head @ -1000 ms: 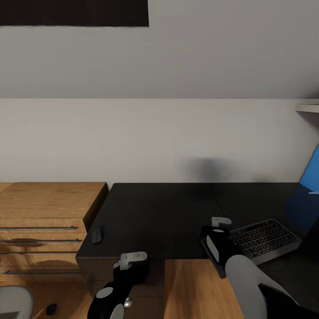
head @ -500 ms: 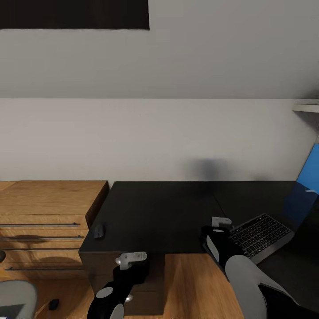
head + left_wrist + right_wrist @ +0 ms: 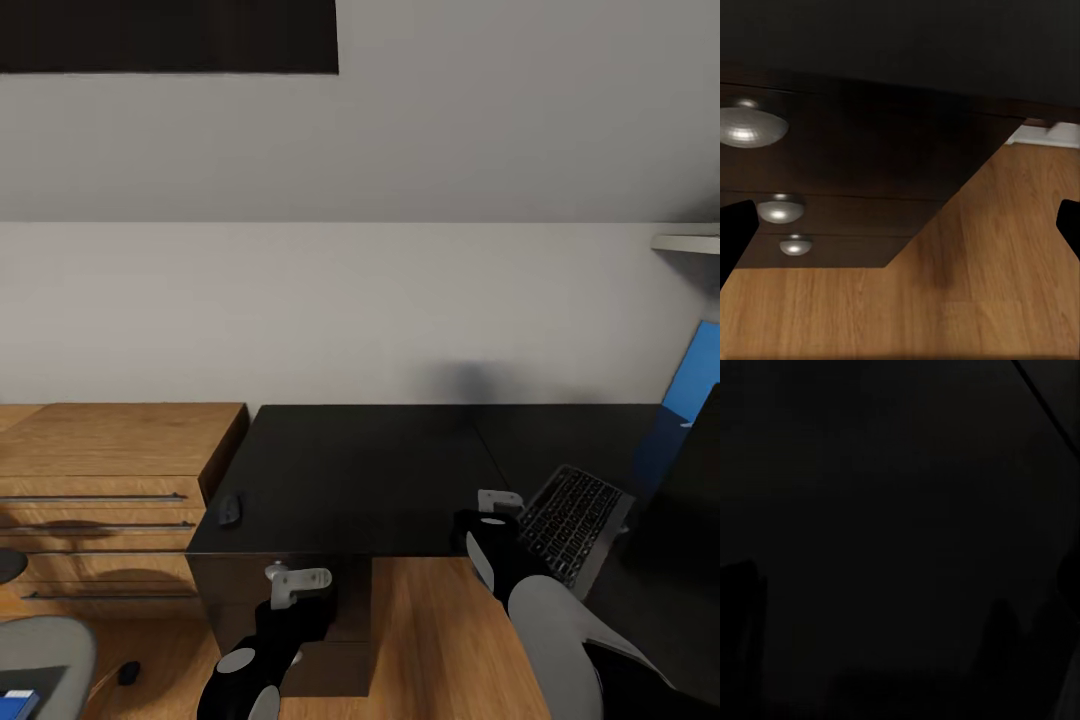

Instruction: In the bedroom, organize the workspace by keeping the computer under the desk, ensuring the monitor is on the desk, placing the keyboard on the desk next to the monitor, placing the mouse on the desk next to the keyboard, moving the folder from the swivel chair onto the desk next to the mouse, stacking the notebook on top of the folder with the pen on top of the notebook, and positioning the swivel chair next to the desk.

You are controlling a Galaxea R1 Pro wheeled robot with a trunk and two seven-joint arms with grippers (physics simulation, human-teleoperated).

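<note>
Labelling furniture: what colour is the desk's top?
Matte black desk, clearest in the head view.

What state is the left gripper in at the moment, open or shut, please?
Open. In the left wrist view the two dark fingertips sit at opposite edges, with bare oak floor between them and nothing held.

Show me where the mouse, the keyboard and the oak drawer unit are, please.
mouse (image 3: pixel 229 510), head view, its rounded top.
keyboard (image 3: pixel 572 520), head view, middle of the keys.
oak drawer unit (image 3: pixel 110 440), head view, its top surface.

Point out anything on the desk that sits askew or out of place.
The keyboard lies angled across the desk, not square to its edge. The mouse sits alone near the opposite front corner, far from it.
</note>
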